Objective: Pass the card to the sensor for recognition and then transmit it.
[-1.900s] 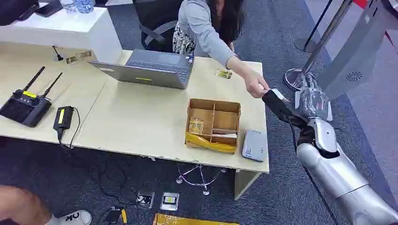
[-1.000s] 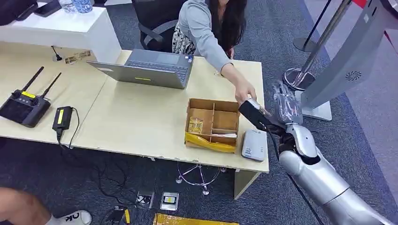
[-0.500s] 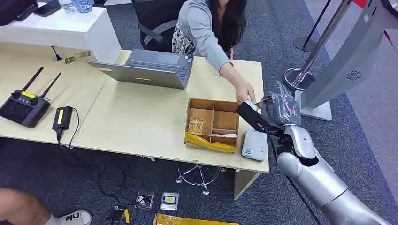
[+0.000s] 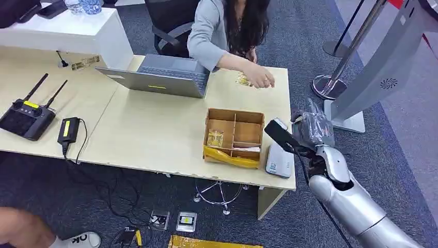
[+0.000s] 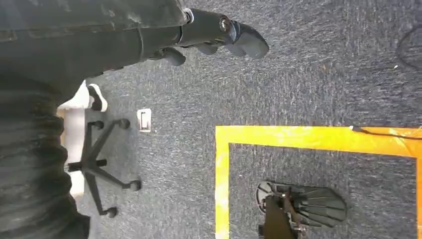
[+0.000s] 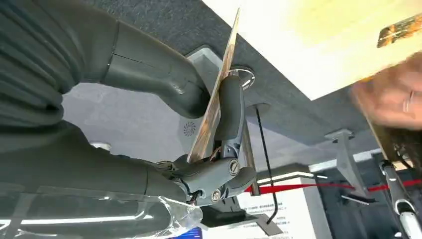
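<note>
My right hand [image 4: 311,129], wrapped in clear plastic, hovers just off the table's right end, a little above the grey card sensor [image 4: 280,160] lying on the table's front right corner. In the right wrist view a thin card [image 6: 215,102] stands edge-on, pinched between the thick thumb [image 6: 149,69] and a dark finger [image 6: 230,107]. The seated person's hand [image 4: 264,80] is over the table near the laptop, apart from mine. My left hand [image 5: 219,30] hangs over the carpet with nothing in its fingers.
A compartmented cardboard box [image 4: 235,135] sits beside the sensor. A laptop [image 4: 165,75], a remote controller [image 4: 27,116] and a power adapter [image 4: 68,129] lie further left. A grey kiosk [image 4: 385,64] and a stanchion base [image 4: 325,85] stand to the right.
The person reached to my right hand, left the card in it and drew back toward the laptop. My right hand came down and left to beside the sensor.
</note>
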Motion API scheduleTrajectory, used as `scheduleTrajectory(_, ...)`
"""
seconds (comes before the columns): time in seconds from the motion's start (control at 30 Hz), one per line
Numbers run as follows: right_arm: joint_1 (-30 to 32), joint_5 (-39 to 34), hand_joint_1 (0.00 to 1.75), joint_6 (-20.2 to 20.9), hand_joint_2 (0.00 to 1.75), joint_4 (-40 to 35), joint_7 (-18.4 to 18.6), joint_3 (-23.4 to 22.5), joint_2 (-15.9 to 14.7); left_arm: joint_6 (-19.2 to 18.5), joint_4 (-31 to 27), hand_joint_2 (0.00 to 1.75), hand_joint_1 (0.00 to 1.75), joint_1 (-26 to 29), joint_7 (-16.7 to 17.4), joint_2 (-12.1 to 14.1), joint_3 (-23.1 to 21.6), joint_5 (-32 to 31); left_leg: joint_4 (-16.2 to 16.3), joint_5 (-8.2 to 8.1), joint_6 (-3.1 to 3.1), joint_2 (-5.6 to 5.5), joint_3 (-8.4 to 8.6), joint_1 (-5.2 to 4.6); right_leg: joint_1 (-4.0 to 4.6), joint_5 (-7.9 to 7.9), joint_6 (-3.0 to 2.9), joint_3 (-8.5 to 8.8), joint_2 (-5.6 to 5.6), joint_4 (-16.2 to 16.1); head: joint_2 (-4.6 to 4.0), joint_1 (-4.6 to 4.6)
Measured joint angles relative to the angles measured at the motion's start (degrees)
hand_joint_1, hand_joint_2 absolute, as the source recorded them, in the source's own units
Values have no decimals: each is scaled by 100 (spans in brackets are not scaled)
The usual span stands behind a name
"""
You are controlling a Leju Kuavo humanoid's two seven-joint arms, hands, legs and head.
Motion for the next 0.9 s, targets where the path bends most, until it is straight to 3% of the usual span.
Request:
scheduleTrajectory(0.43,350,-413,175,-164,175,144,-227,-9,-118,-13,0,0,0,2,-24,0,-2,2,0,0,0,0,-1,0,0,0,0,-1,0,0,0,0)
scheduleTrajectory(0.67,529,-630,175,-315,175,492,-577,0,-76,-61,0,0,0,4,-24,-2,-2,-28,-1,0,0,0,-3,0,0,0,0,-1,-1,0,0,0)
scheduleTrajectory(0.9,662,-822,175,-367,175,819,-682,0,-9,-20,0,0,0,4,-28,-2,-2,-37,0,-1,0,0,-4,0,0,0,0,-2,-1,0,0,0)
